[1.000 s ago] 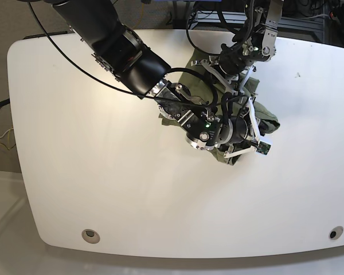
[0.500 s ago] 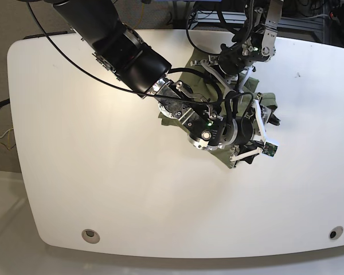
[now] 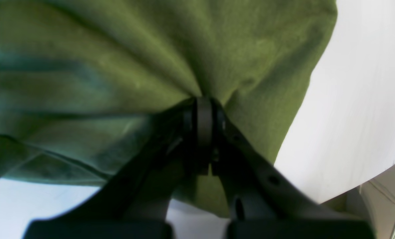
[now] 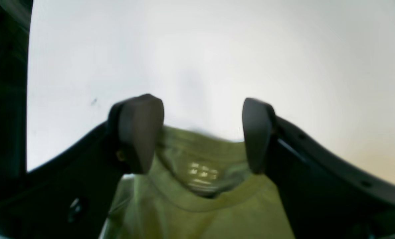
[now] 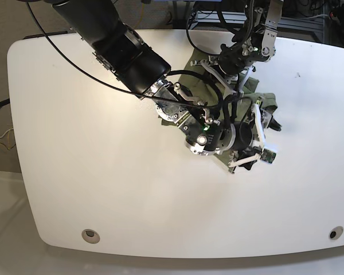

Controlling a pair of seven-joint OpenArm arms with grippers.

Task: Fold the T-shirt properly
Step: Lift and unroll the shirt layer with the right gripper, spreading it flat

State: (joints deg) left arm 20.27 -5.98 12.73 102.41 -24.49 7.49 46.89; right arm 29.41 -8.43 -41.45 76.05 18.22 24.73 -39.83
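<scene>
Left jaws pinched shut on a gathered fold of the T-shirt; right jaws spread wide, straddling its ribbed collar. Shirt lies bunched mid-surface under both arms

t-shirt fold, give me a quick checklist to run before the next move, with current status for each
1. Left gripper clamped on the T-shirt: ok, jaws shut with cloth bunched between them.
2. Right gripper released: ok, jaws wide apart, nothing pinched.
3. Right gripper clear of the cloth: cannot tell; the neck lies just below and between its fingertips.
4. T-shirt flat and smooth: not ok, crumpled under both arms in the base view.
5. T-shirt fully on the table: ok, well inside the edges.
6. Fold lines aligned: cannot tell, the arms hide most of it.
</scene>
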